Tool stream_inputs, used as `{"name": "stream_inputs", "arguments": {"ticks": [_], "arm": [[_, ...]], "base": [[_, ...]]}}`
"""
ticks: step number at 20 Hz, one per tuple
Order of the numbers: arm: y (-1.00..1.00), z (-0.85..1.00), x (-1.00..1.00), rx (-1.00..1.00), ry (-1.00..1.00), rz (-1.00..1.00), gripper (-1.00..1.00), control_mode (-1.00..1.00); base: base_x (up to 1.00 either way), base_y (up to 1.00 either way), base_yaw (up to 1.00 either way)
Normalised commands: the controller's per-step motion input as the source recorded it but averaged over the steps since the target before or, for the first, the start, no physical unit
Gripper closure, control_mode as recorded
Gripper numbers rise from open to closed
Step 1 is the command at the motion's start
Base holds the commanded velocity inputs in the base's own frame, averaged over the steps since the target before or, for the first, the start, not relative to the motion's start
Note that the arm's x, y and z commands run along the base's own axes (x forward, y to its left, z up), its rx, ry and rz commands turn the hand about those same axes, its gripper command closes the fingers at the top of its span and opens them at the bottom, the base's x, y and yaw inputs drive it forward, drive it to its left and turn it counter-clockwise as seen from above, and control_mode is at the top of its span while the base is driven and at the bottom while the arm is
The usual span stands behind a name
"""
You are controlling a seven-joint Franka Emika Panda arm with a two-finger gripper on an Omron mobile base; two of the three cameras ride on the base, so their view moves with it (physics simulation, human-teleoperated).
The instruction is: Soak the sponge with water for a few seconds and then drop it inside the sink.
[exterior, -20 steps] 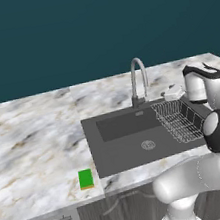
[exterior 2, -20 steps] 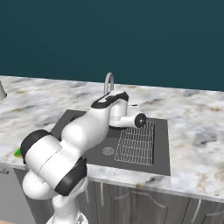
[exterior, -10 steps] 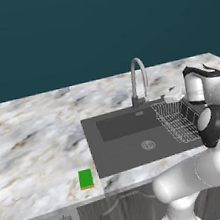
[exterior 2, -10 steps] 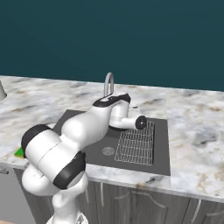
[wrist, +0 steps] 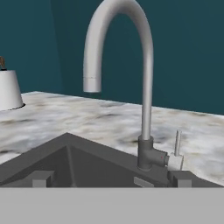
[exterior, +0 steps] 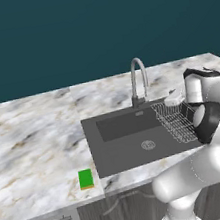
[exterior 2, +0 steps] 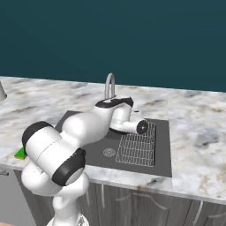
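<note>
The sponge (exterior: 85, 178) lies flat on the marble counter (exterior: 32, 145), near the front edge and just left of the sink (exterior: 124, 150), apart from the basin rim. Nothing touches it. In the right base view a green corner of it (exterior 2: 20, 153) shows past the arm's elbow.

The gripper (wrist: 111, 181) is up at the far side of the basin, facing the faucet (wrist: 131, 65). Its jaws stand wide and hold nothing; the two grey tips rise low in the hand view on either side of the faucet base. The small upright lever (wrist: 177, 144) stands just right of that base.

No water runs from the spout; the basin looks dry around the drain (exterior: 148, 145).

The wire rack (exterior: 177, 121) sits in the right part of the basin, under the forearm.

Judgement: the hand is placed at the faucet rather than at the sponge most likely so that the tap can be opened first. The open jaws suit a push on the lever. Soaking and dropping are not yet done.
</note>
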Motion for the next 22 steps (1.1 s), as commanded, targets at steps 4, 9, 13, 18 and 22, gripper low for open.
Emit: {"name": "stream_inputs", "arguments": {"ticks": [4, 9, 13, 18, 22], "arm": [[0.00, -0.07, 0.01, 0.00, 0.00, 0.00, -1.00, -1.00], [0.00, -0.05, 0.01, 0.00, 0.00, 0.00, -1.00, -1.00], [0.00, -0.09, 0.16, 0.00, 0.00, 0.00, -1.00, -1.00], [0.00, -0.14, 0.32, 0.00, 0.00, 0.00, -1.00, -1.00], [0.00, -0.07, 0.31, 0.00, 0.00, 0.00, -1.00, -1.00]], "base": [[0.00, 0.00, 0.00], [0.00, 0.00, 0.00], [0.00, 0.00, 0.00], [0.00, 0.00, 0.00], [0.00, 0.00, 0.00]]}}
